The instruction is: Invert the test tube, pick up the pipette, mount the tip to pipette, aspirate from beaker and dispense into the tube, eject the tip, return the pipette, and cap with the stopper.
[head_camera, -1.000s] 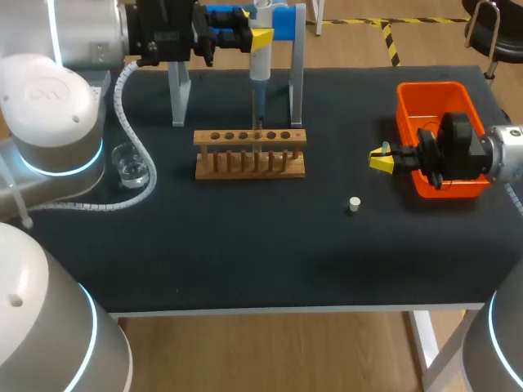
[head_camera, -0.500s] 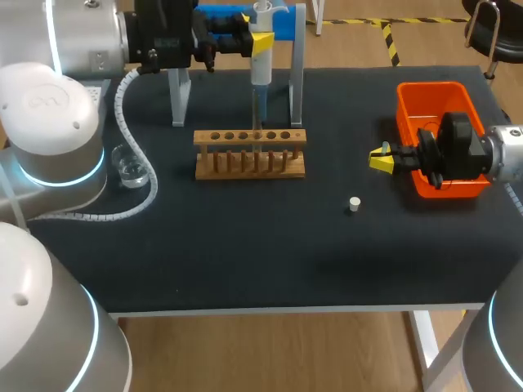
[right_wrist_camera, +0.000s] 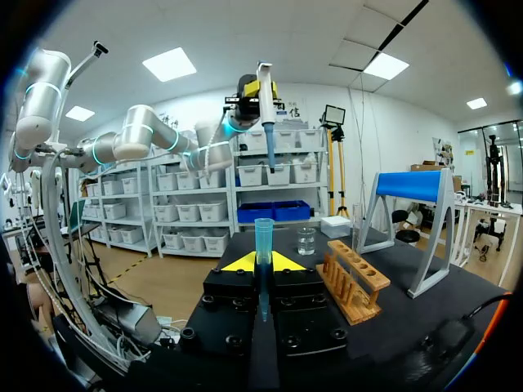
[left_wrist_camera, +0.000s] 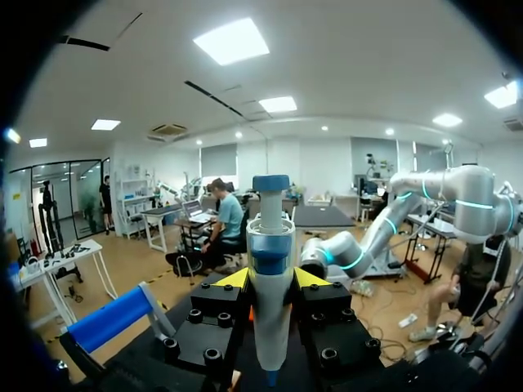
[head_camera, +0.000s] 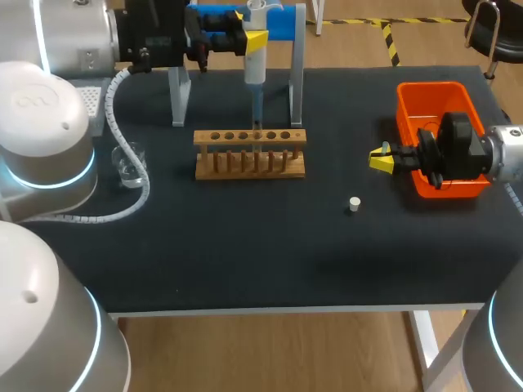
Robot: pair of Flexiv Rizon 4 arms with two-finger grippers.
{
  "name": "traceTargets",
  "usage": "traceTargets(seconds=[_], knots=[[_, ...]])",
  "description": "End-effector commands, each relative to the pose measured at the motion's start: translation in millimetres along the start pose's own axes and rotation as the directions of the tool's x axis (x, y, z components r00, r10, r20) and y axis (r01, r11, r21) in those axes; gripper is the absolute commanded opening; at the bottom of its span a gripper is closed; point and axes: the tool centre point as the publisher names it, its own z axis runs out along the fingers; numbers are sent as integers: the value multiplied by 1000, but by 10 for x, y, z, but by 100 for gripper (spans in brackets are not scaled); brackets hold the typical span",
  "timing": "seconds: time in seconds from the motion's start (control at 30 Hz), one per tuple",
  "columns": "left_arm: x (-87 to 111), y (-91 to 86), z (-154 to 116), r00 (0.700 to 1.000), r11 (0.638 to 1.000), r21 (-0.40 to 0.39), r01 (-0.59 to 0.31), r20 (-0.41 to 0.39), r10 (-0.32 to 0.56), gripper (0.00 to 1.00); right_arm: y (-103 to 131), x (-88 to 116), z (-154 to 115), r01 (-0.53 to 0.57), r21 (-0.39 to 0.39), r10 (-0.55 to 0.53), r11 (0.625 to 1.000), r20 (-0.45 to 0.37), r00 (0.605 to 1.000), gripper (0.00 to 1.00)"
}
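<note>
Yellow-tipped, the left gripper (head_camera: 255,37) is closed on the pipette (head_camera: 256,64), both fingers pressing its white body from opposite sides. It holds it upright at the far edge of the black table (head_camera: 245,261), in front of the blue-topped pipette stand (head_camera: 282,20). The pipette's thin lower end points down just beyond the wooden test-tube rack (head_camera: 250,153). A glass beaker (head_camera: 129,165) stands left of the rack, beside the left arm's coiled hose. At the right, the right gripper (head_camera: 381,158) is clamped on the test tube (right_wrist_camera: 263,237), which sticks up above its fingers, just left of the orange bin (head_camera: 431,90). The white stopper (head_camera: 354,204) lies nearer, apart from both.
</note>
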Motion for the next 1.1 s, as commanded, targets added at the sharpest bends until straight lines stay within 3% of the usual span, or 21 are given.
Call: traceTargets(seconds=[0.03,1.1], knots=[[-9,-36,-34,1000,1000,-8,4,-3,-4,0,-1,3,1,0,1,0,1000,1,1000,0],[-15,-50,-28,1000,1000,-11,13,-13,-13,0,-1,3,1,0,1,0,1000,1,1000,0]])
